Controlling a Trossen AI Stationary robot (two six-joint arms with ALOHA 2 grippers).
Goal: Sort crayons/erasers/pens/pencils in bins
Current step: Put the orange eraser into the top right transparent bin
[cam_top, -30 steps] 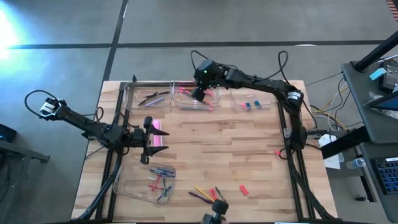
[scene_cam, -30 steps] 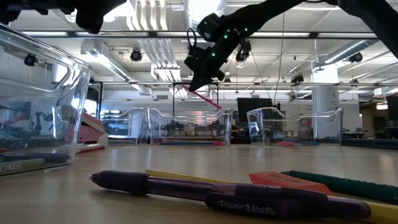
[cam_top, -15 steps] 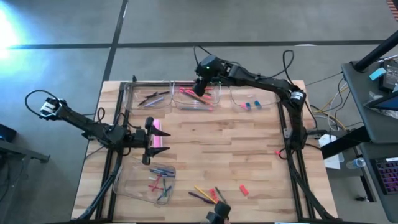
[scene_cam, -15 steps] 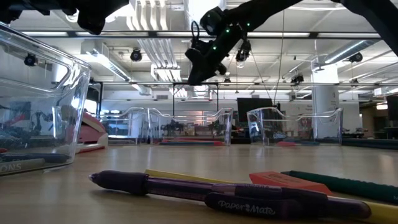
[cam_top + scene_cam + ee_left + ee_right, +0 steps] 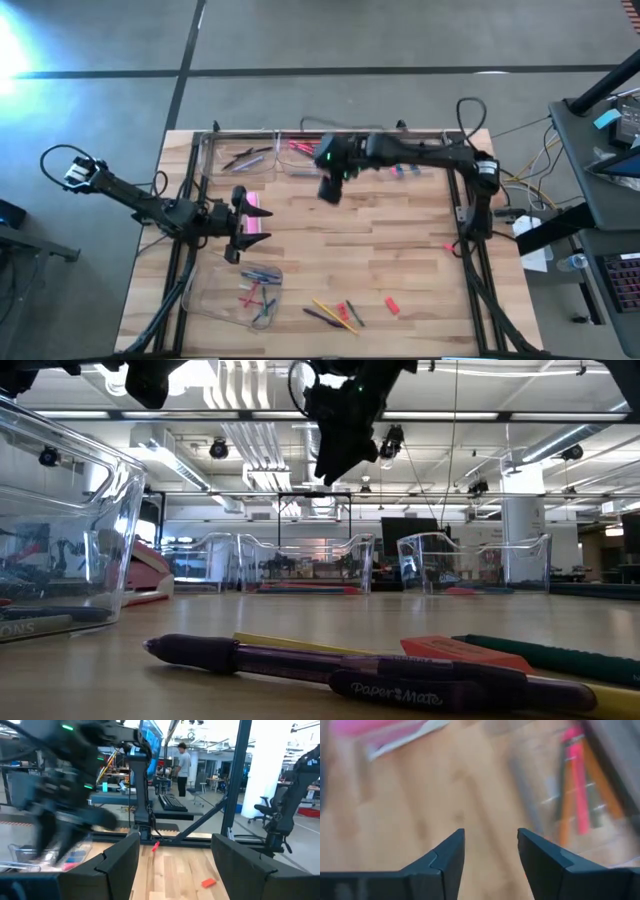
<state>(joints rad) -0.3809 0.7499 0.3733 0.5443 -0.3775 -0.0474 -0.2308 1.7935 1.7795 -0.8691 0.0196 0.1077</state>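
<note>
Pencils (image 5: 301, 148) sit in the 12 o'clock bin (image 5: 312, 165), pink and orange sticks together; loose pile (image 5: 335, 313) waits at 6 o'clock. Right gripper (image 5: 330, 189) hangs over bare wood just inside that bin, jaws apart, empty. Left gripper (image 5: 240, 226) idles open at 9 o'clock by a pink packet (image 5: 253, 214). Risk: pile is tangled, so a grab could take two sticks, or a pen gets misfiled.

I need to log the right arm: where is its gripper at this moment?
In the high view the right gripper hangs open and empty over bare table, just in front of the middle far bin.
</note>
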